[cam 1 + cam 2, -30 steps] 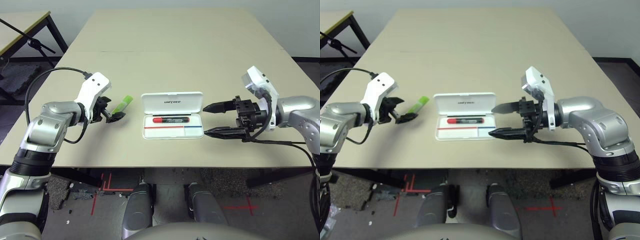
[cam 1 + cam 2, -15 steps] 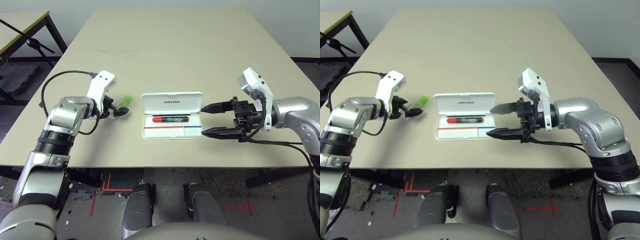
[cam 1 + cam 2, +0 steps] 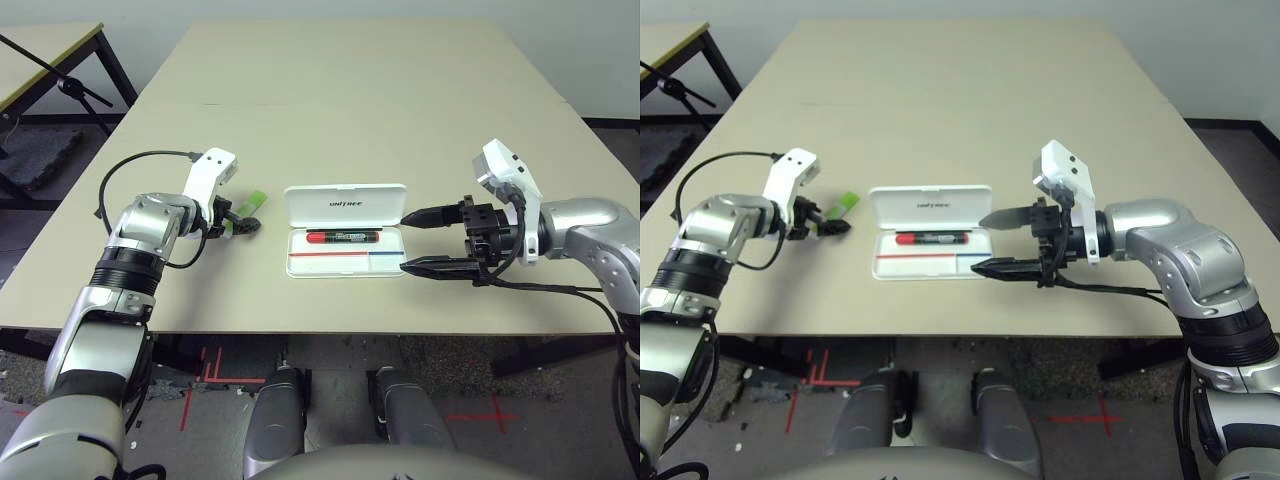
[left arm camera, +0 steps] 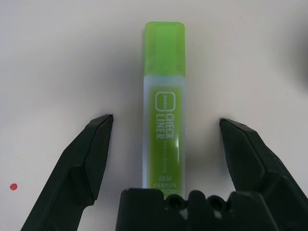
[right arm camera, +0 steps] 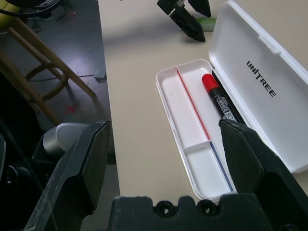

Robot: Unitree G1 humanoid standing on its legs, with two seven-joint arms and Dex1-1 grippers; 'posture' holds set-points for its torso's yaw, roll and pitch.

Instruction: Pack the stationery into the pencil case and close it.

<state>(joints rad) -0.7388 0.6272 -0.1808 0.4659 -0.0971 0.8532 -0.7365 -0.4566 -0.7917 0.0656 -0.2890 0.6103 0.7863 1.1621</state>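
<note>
The left claw [image 4: 166, 118] is hanging wide apart around the green pen [image 4: 164, 115], which is lying at ten o'clock on the table [image 3: 350, 110]; the right claw [image 3: 405, 243] is waiting apart at the open case's [image 3: 345, 264] three o'clock, and the red pen [image 3: 342, 237] is resting inside

In the left part of the left eye view, the left gripper [image 3: 243, 222] covers part of the green highlighter [image 3: 254, 204]. In the left wrist view, the highlighter's lower end is hidden behind the dark gripper base at the bottom centre, and its smallest print is hard to read. In the right wrist view, a finger of the right gripper [image 5: 166, 144], lower right, overlaps the marker [image 5: 219, 98] and the white case [image 5: 192, 139]; the case's lid [image 5: 264, 77] is cut off by the right edge, and the other gripper by the top edge.
</note>
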